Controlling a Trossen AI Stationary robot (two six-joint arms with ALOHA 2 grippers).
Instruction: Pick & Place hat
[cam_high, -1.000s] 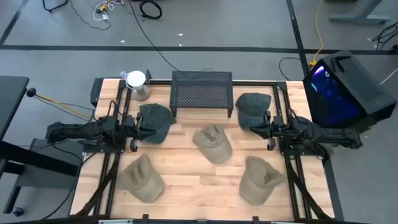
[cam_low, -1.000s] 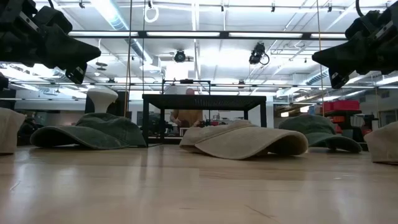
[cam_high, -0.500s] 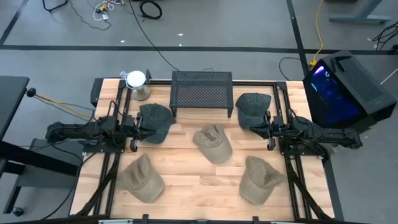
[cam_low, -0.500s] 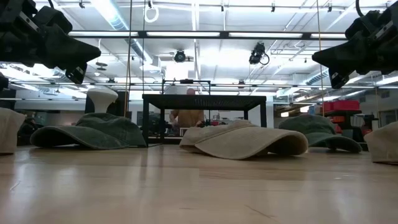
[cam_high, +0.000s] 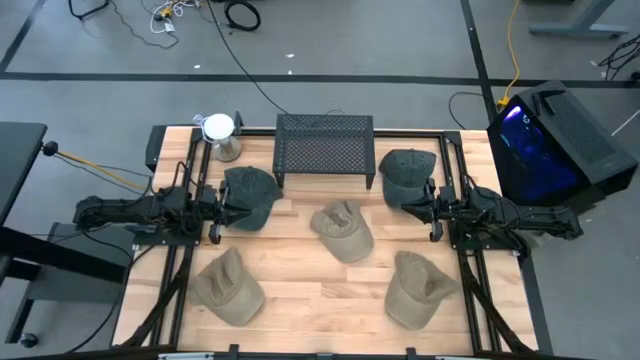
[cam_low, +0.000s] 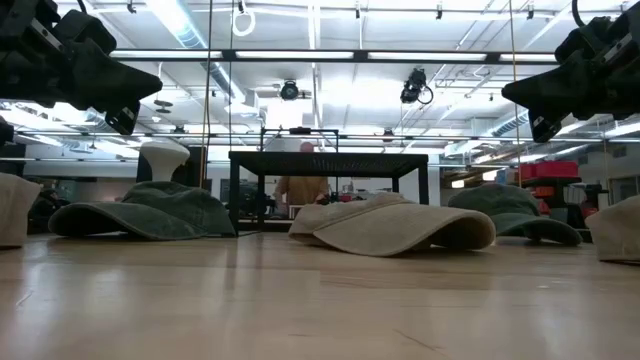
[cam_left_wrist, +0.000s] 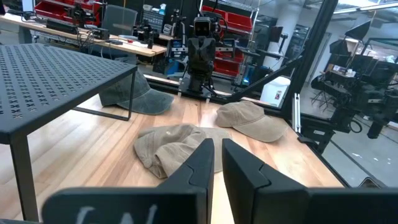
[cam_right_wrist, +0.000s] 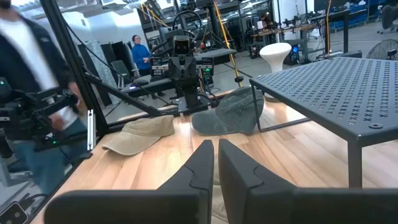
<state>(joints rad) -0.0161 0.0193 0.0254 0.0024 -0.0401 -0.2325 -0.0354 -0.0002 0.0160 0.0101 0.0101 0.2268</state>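
Hats lie in five places on the wooden table (cam_high: 320, 300), as seen in the high view. Two dark green hats occupy the upper half of the frame: one at centre left (cam_high: 250, 195), one at centre right (cam_high: 404, 175). Three tan hats occupy the lower half: one at centre (cam_high: 343, 230), one at lower left (cam_high: 228, 287), one at lower right (cam_high: 417, 290). All five rest on the table surface; none is held.

A black perforated metal stand (cam_high: 325, 148) sits at the upper centre of the table, between the two green hats. A white object on a round base (cam_high: 219, 135) stands at the upper left, just beside the stand.

The left gripper (cam_high: 227, 212) is at centre left of the high view, next to the edge of the left green hat. In the left wrist view its fingers (cam_left_wrist: 202, 163) stand nearly pressed together with only a narrow slit between them, pinching nothing.

The right gripper (cam_high: 411, 205) is at centre right of the high view, next to the brim of the right green hat. In the right wrist view its fingers (cam_right_wrist: 202, 165) are likewise nearly pressed together, pinching nothing.

In the low view both grippers hang above the table at the upper corners of the frame, clear of the hats. A person (cam_right_wrist: 28, 93) stands at the left edge of the right wrist view.
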